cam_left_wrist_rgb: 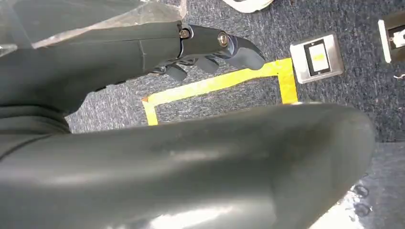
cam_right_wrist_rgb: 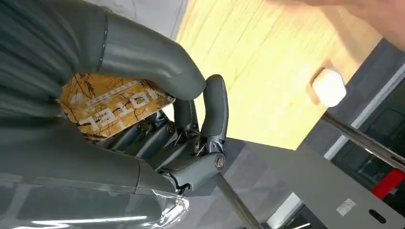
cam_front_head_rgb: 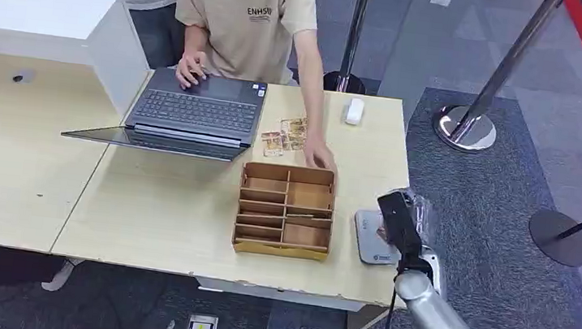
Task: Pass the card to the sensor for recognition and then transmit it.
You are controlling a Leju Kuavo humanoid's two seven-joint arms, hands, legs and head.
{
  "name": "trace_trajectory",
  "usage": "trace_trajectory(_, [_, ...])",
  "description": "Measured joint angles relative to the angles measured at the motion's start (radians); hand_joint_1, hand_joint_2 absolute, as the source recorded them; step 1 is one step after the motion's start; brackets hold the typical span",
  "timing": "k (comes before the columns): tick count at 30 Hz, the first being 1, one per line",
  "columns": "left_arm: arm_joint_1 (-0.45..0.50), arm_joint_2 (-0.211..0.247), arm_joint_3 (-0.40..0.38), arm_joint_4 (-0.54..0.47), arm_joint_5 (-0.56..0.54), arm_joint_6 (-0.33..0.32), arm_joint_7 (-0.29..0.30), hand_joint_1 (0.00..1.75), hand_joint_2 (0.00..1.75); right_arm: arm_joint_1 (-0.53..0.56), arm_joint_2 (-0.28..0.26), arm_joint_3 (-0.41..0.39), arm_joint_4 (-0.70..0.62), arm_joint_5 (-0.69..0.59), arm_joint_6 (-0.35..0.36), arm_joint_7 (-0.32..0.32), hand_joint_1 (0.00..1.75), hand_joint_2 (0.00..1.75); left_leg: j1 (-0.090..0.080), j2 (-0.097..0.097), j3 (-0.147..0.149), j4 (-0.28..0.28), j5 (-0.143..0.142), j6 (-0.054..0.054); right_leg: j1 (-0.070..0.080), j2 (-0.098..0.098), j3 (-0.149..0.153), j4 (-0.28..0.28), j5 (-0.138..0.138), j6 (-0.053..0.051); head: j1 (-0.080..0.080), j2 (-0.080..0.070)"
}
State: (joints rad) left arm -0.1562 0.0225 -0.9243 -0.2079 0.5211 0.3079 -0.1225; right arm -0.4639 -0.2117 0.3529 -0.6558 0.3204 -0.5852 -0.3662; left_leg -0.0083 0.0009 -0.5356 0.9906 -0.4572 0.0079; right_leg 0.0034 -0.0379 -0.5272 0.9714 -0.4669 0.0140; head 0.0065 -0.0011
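Observation:
My right hand (cam_front_head_rgb: 398, 218) hovers over the grey sensor pad (cam_front_head_rgb: 371, 237) at the table's right edge. It holds an orange patterned hotel card (cam_right_wrist_rgb: 112, 106) between the thumb (cam_right_wrist_rgb: 157, 62) and the fingers. More such cards (cam_front_head_rgb: 285, 134) lie near the laptop, and a person's hand (cam_front_head_rgb: 319, 156) rests beside them. The wooden card organiser (cam_front_head_rgb: 285, 210) stands just left of the sensor. My left hand (cam_left_wrist_rgb: 205, 47) hangs over the carpet floor with its fingers curled in and nothing in them.
An open laptop (cam_front_head_rgb: 195, 114) sits at the back of the wooden table (cam_front_head_rgb: 160, 216), with a person behind it. A small white device (cam_front_head_rgb: 354, 110) lies at the back right. Stanchion posts (cam_front_head_rgb: 468, 122) stand on the carpet to the right.

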Motion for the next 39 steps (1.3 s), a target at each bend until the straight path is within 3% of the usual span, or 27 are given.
trace_trajectory(24, [0.000, 0.004, 0.000, 0.000, -0.008, 0.000, 0.000, 0.00, 0.00, 0.003, 0.014, -0.014, 0.033, -0.021, -0.032, -0.055, 1.75, 1.75, 0.000, 0.000, 0.000, 0.000, 0.000, 0.000, 0.000, 0.000, 0.000, 0.000, 0.000, 0.000, 0.000, 0.000])
trace_trajectory(32, [0.000, 0.007, 0.000, 0.000, -0.021, -0.006, 0.000, 0.00, 0.00, 0.004, 0.013, -0.014, -0.183, 0.016, -0.038, 0.012, 1.75, 1.75, 0.000, 0.000, 0.000, 0.000, 0.000, 0.000, 0.000, 0.000, 0.000, 0.000, 0.000, 0.000, 0.000, 0.000])
trace_trajectory(39, [-0.004, 0.009, 0.000, 0.000, -0.039, -0.018, 0.005, 0.00, 0.00, -0.023, 0.014, -0.003, -0.454, 0.041, 0.045, 0.096, 1.75, 1.75, 0.000, 0.000, 0.000, 0.000, 0.001, 0.000, 0.000, 0.000, 0.001, 0.001, 0.001, 0.000, 0.000, 0.000])
